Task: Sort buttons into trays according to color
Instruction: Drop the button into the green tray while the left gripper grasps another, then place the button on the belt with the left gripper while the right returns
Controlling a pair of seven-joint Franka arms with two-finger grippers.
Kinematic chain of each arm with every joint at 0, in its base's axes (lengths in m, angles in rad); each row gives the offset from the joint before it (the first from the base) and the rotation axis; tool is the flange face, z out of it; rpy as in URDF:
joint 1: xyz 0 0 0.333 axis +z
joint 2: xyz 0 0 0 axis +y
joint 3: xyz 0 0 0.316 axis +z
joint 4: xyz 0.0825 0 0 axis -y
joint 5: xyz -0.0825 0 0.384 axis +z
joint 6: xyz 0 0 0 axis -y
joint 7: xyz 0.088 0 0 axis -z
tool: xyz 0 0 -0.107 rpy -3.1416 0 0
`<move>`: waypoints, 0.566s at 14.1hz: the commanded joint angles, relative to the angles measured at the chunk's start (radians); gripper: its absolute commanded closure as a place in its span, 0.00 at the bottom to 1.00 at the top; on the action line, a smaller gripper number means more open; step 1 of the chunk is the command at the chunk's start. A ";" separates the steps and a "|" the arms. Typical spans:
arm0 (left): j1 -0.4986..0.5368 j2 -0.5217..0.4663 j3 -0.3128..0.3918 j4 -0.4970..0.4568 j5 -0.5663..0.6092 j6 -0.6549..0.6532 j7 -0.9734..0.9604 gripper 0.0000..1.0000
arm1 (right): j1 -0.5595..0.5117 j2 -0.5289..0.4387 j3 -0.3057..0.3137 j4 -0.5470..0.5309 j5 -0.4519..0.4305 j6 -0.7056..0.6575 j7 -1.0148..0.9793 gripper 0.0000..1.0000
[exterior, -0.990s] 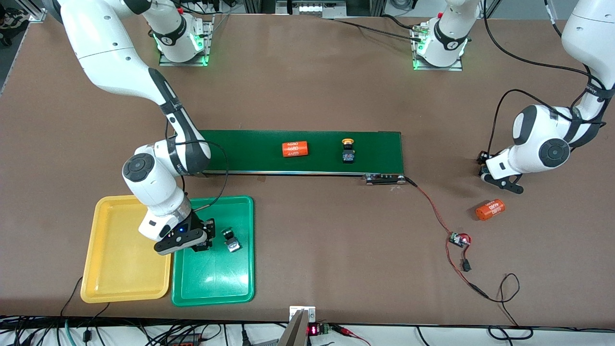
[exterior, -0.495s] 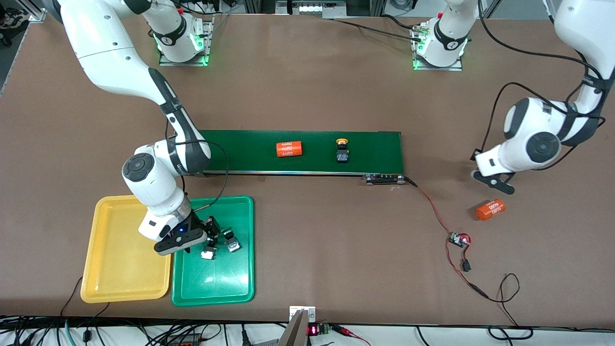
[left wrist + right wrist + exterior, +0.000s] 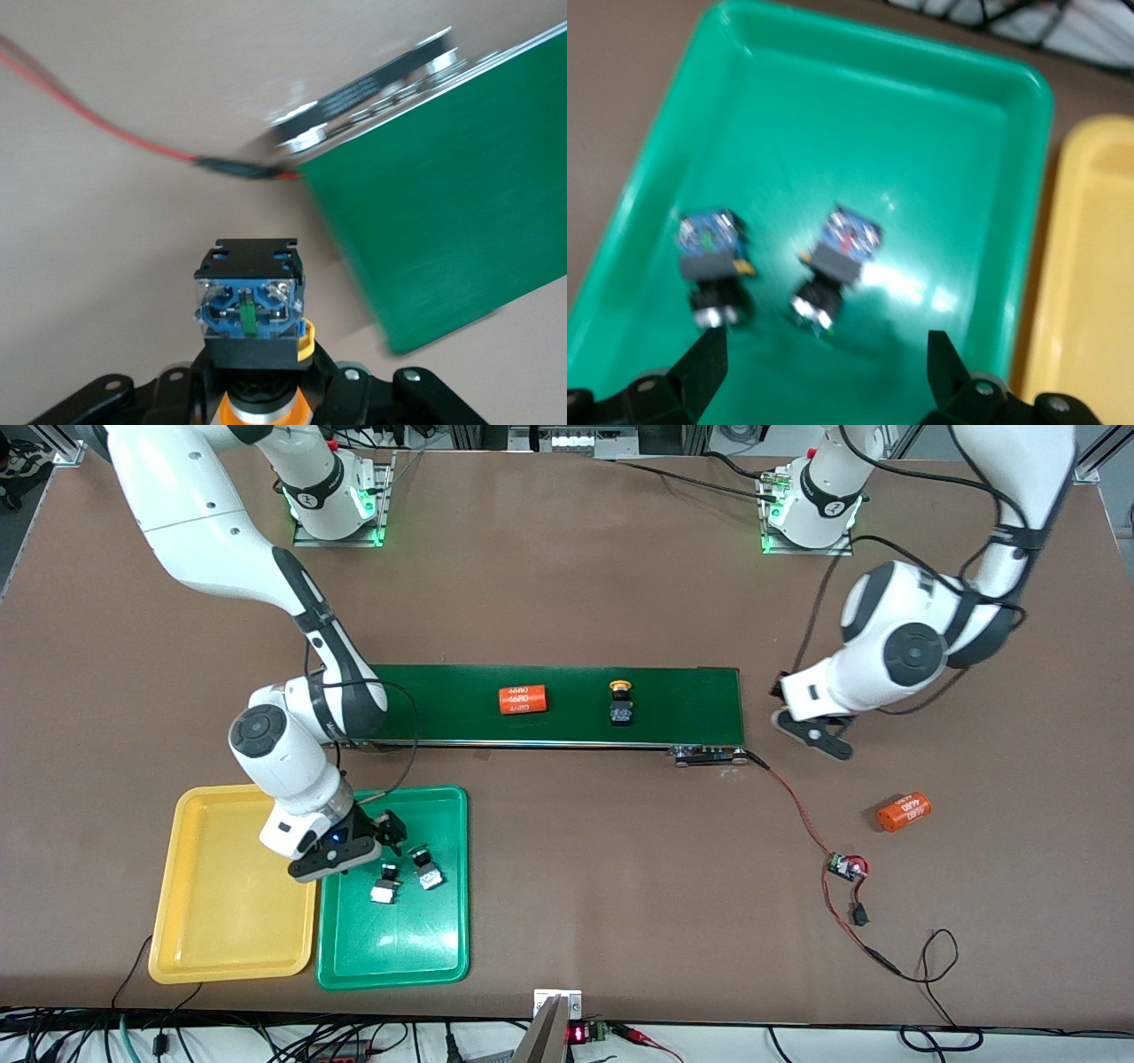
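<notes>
Buttons: two green ones lie on their sides in the green tray [image 3: 443,948], side by side ( [image 3: 385,887], [image 3: 426,871]); both are also clear in the right wrist view ( [image 3: 713,257], [image 3: 837,257]). One yellow button [image 3: 621,701] sits on the conveyor belt [image 3: 691,700], cap facing away from the front camera, with an orange cylinder [image 3: 522,700] beside it toward the right arm's end. Fourth button [image 3: 251,297] is pinched in the left gripper [image 3: 257,403], orange-yellow cap toward the wrist, black body sticking out. Yellow tray [image 3: 190,948] has nothing in it.

Right gripper [image 3: 376,841] hovers over the green tray just above the two greens, fingers spread, holding nothing. Left gripper [image 3: 811,731] is over the tabletop [image 3: 576,850] next to the belt's end at the left arm's side. Second orange cylinder [image 3: 904,811] lies on the tabletop, nearer the front camera.

Step, as I read it: greens done, yellows in progress. Next call: get the held yellow over to the yellow tray, well apart from where it is, probably via belt or right arm. Right gripper should clear the green tray, then take the belt's yellow button.
</notes>
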 commanded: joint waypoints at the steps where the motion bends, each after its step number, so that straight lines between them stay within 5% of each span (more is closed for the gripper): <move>1: -0.076 0.002 0.007 -0.005 -0.035 0.041 -0.142 0.91 | -0.033 -0.169 0.011 -0.201 0.015 -0.006 -0.004 0.00; 3: -0.107 0.031 0.007 0.006 -0.038 0.046 -0.211 0.91 | -0.032 -0.247 0.011 -0.281 0.015 -0.023 0.000 0.00; 8: -0.150 0.062 0.009 0.020 -0.073 0.046 -0.273 0.90 | 0.008 -0.408 0.013 -0.288 0.015 -0.354 0.140 0.00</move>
